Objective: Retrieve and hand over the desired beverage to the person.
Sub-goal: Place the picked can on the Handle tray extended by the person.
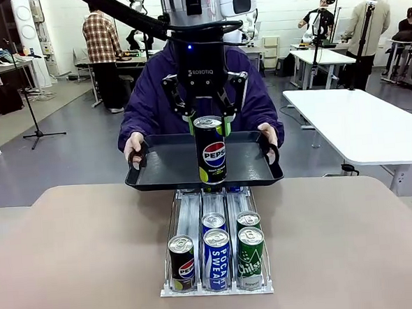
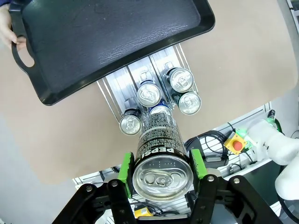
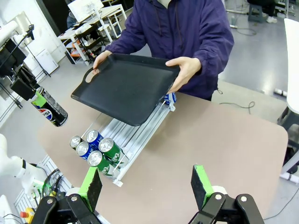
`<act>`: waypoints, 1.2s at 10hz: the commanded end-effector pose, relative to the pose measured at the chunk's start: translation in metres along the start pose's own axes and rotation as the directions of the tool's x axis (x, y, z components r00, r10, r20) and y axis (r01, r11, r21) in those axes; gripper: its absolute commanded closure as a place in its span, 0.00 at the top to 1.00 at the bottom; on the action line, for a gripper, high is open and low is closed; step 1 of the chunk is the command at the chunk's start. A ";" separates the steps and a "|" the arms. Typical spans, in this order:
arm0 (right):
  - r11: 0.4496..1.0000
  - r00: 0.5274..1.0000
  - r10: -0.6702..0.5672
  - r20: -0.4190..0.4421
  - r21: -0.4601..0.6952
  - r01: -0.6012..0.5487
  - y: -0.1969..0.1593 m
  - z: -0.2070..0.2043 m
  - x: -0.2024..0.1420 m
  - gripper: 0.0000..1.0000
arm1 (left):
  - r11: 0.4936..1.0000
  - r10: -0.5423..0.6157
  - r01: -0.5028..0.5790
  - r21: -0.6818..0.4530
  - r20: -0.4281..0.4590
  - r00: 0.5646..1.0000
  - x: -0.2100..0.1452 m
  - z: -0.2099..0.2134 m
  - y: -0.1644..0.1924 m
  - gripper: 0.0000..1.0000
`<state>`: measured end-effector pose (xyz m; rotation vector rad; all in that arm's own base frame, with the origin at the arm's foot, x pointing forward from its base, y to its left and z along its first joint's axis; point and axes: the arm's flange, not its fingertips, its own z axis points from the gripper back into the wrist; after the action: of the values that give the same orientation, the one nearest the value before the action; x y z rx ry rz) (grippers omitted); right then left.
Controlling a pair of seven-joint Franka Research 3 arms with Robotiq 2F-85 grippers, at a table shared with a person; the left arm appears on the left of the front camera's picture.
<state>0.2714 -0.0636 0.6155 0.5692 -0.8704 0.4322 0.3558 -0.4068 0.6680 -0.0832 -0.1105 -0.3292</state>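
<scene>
The left pincer (image 1: 208, 126) (image 2: 161, 165) is pinching a black Pepsi can (image 1: 210, 151) (image 2: 159, 154) (image 3: 50, 108) just below its top, green pads on either side, and holds it upright in the air. Seen from the front, the can hangs dead centre, over the can rack (image 1: 188, 211) that sits on the table (image 1: 72, 261) at 6 o'clock from it. The person (image 1: 146, 95) (image 3: 187, 28) across the table holds a black tray (image 1: 165, 167) (image 2: 107, 37) (image 3: 126, 88) with a hand (image 1: 134, 146) at 9 o'clock and the other hand (image 1: 268, 133) at 3 o'clock. The tray is over the rack's far end, and the can is apart from it. The right pincer (image 3: 147, 186) is spread, with nothing between its pads.
</scene>
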 end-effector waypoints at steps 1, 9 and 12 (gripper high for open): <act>1.000 1.000 0.004 0.006 0.025 -0.004 -0.001 -0.002 0.001 1.00 | 1.000 -0.003 0.003 -0.009 0.012 1.000 -0.002 0.003 0.001 0.00; 1.000 1.000 0.004 0.006 0.025 -0.004 -0.001 -0.002 0.001 1.00 | 1.000 0.000 0.000 0.000 0.000 1.000 0.000 0.000 0.000 0.58; 1.000 1.000 0.004 0.006 0.025 -0.004 -0.001 -0.002 0.001 1.00 | 0.997 0.045 -0.052 0.061 0.105 0.993 0.031 0.008 0.057 0.58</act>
<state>0.2713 -0.0636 0.6155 0.5690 -0.8705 0.4321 0.3915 -0.3775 0.6689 -0.0714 -0.1432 -0.2848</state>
